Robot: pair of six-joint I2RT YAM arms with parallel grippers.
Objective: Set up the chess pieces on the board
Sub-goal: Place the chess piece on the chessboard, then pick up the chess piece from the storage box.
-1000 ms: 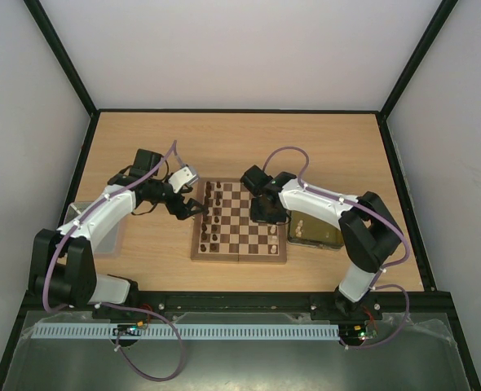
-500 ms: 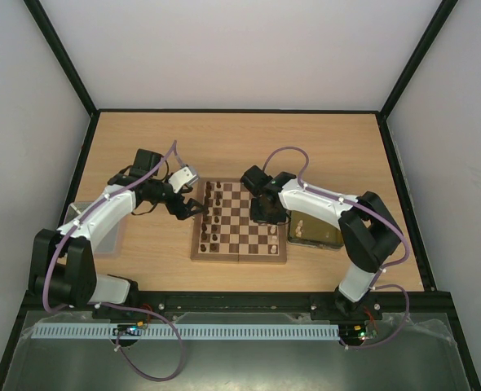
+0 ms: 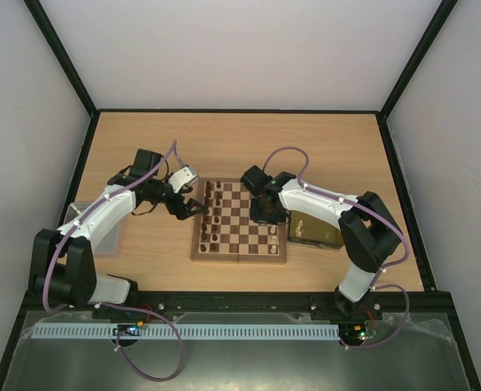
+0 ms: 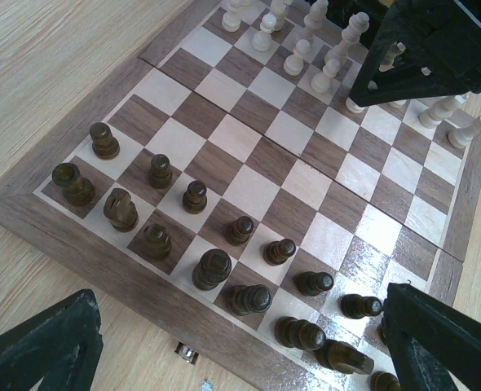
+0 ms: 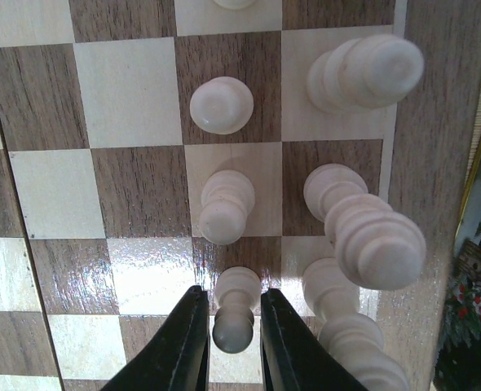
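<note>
The board lies at the table's middle. Dark chess pieces fill two rows along its left side, and pale chess pieces stand along its right side. My left gripper hovers wide open above the dark rows at the board's left edge, holding nothing. My right gripper points down over the pale rows. Its fingers flank an upright pale pawn on a dark square, with a thin gap on each side. Taller pale pieces stand just to its right.
A gold-coloured metal tin holding a few pale pieces sits against the board's right side. A clear tray lies at the left under my left arm. Bare wooden table stretches behind the board.
My right gripper's jaws have eased apart a little around the pale pawn. Neither arm has shifted in the top view.
</note>
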